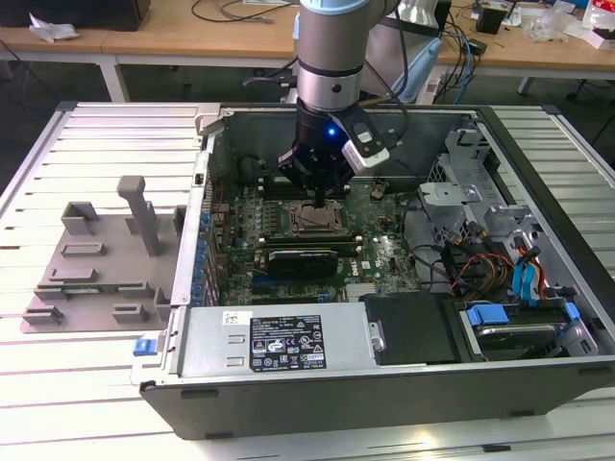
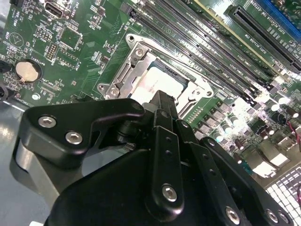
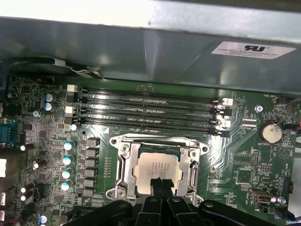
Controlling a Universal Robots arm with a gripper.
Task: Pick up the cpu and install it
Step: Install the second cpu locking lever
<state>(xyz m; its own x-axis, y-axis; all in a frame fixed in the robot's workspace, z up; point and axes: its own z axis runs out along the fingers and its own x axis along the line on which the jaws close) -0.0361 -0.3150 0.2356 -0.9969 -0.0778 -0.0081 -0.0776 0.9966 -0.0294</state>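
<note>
Gripper (image 3: 160, 186) fingers closed together, tips touching the cpu (image 3: 157, 167) seated in its socket frame (image 3: 123, 170); arm vertical over the open computer case (image 1: 288, 384) on a slatted white table (image 1: 86, 384).

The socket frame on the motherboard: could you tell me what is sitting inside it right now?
Inside the socket frame lies the cpu, its silver top facing up. The gripper hangs over its near edge and covers that part. Whatever is underneath the chip is hidden.
</note>
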